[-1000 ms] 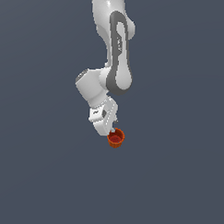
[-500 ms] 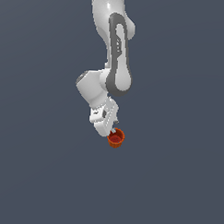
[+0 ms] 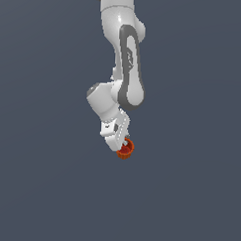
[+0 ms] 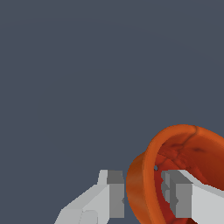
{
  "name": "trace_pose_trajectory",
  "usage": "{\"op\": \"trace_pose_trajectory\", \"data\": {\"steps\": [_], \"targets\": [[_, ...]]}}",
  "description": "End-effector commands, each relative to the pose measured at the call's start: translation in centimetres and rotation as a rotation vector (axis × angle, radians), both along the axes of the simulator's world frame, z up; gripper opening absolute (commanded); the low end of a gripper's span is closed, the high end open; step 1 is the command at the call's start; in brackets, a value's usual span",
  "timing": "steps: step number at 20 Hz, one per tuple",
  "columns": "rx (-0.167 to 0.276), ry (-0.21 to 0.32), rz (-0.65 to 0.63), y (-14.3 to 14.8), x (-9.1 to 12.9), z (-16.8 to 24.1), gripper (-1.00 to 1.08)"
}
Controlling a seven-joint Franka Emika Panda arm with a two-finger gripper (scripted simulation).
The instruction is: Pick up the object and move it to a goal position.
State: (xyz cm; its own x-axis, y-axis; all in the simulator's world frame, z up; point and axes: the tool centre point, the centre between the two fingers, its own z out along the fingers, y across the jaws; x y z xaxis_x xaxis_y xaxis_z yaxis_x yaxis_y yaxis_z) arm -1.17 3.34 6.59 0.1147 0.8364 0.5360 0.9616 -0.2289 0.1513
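Note:
The orange-red cup point(image 3: 125, 149) is small and sits at the tip of my arm in the exterior view, with nothing but the plain dark grey background behind it. My gripper point(image 3: 122, 143) is open around its wall. In the wrist view the cup point(image 4: 183, 144) is tilted, with its darker red inside facing the camera. My gripper point(image 4: 145, 193) straddles the cup's wall: one grey fingertip point(image 4: 115, 192) is outside the wall and the other fingertip point(image 4: 177, 194) is inside the cup.
Plain dark grey background point(image 3: 40, 188) fills both views. No other objects, edges or containers show, and no goal marker shows.

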Motion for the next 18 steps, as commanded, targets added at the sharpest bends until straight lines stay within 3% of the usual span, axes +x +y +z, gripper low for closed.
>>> {"op": "trace_pose_trajectory", "data": {"steps": [1, 12, 18], "targets": [[0.0, -0.001, -0.001, 0.0, 0.1, -0.1, -1.0], [0.0, -0.002, -0.001, -0.1, 0.1, 0.1, -1.0], [0.001, -0.002, -0.002, -1.8, -0.3, 2.2, -1.0]]}}
